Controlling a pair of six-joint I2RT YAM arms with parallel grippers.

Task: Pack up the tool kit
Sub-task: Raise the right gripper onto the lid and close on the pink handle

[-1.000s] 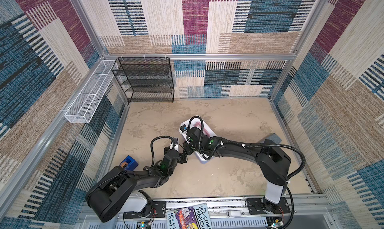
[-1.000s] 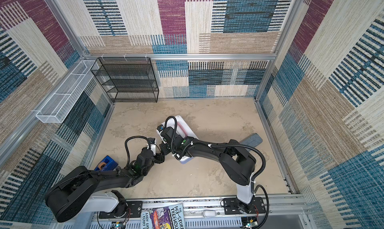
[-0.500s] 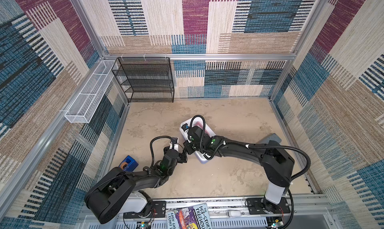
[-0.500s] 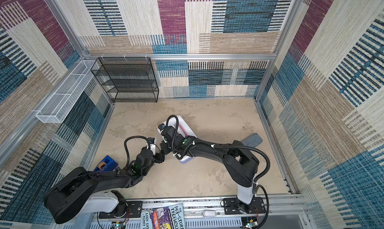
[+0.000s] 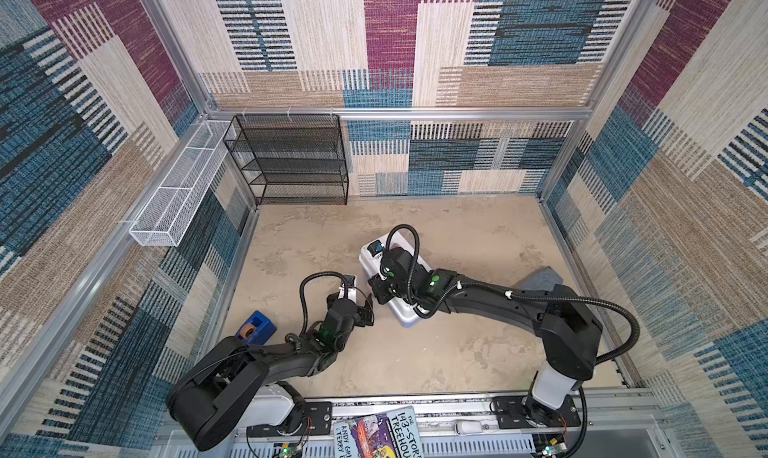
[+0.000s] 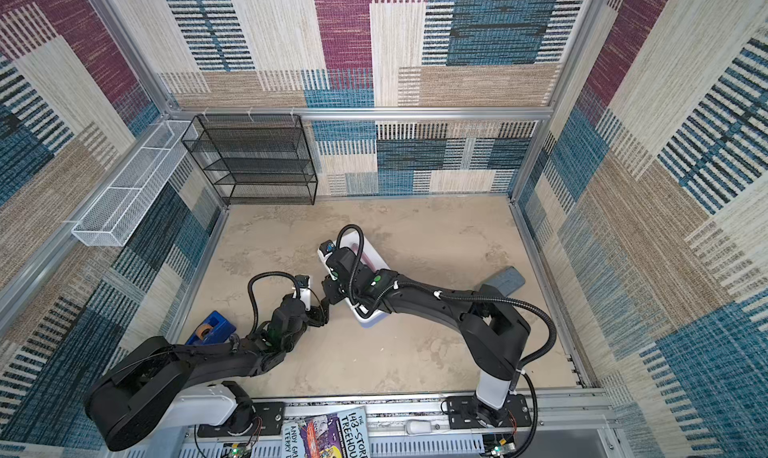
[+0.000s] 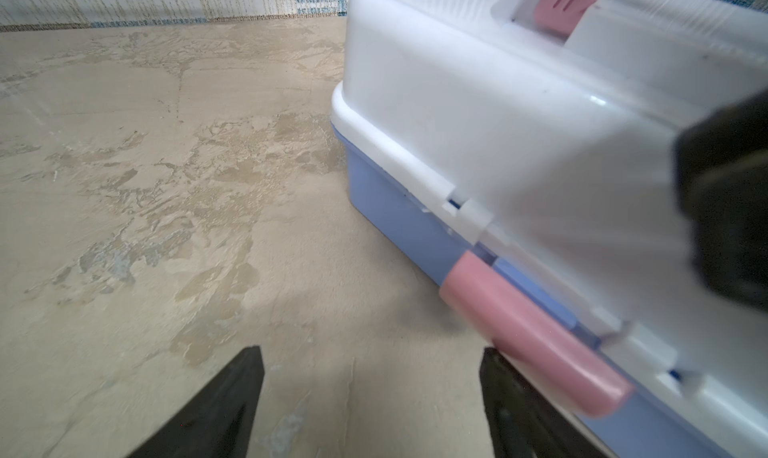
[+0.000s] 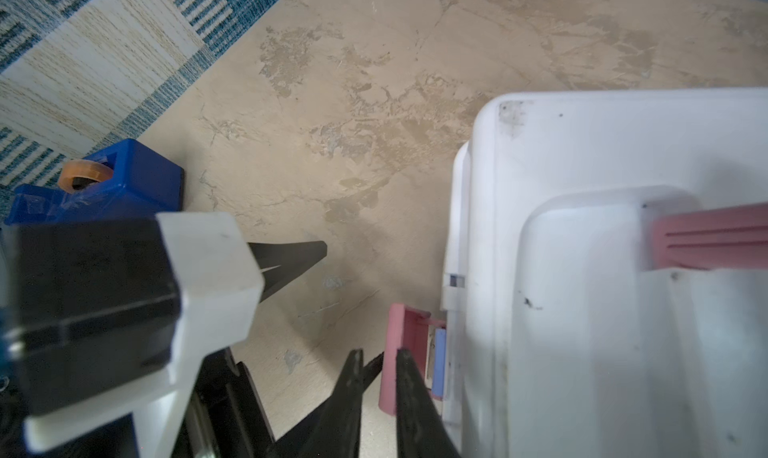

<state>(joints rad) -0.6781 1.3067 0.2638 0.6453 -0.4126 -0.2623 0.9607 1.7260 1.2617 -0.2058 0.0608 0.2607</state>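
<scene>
I find the toolbox (image 5: 368,267) about the middle of the table (image 5: 457,227), set at an angle to the walls. Its white lid (image 7: 498,123) is seated on the blue base (image 7: 399,227), and its pink handle (image 8: 706,240) lies in the recess on top. My left arm (image 5: 266,360) lies low, stretched from its near-left mount toward the middle, with the forearm almost level. The left gripper (image 5: 368,310) faces the box's left long side. From its wrist camera the fingers (image 7: 232,393) stand wide apart with only table between them, and nothing is held. One tip is just beside the near end of the pink latch (image 7: 532,331); I cannot confirm contact. My right arm (image 5: 498,306) rises from its near-right mount with the elbow high. Its forearm runs left across the top of the box, and the wrist bends down over that same left side. The right gripper (image 8: 378,354) points downward beside the latch, its fingers a narrow slit apart. I see nothing clamped between them, and whether a tip touches the latch I cannot tell. The two grippers sit just beside each other in both top views. A blue holder (image 5: 257,325) with an orange roll sits at the near-left edge, well apart from the box.
</scene>
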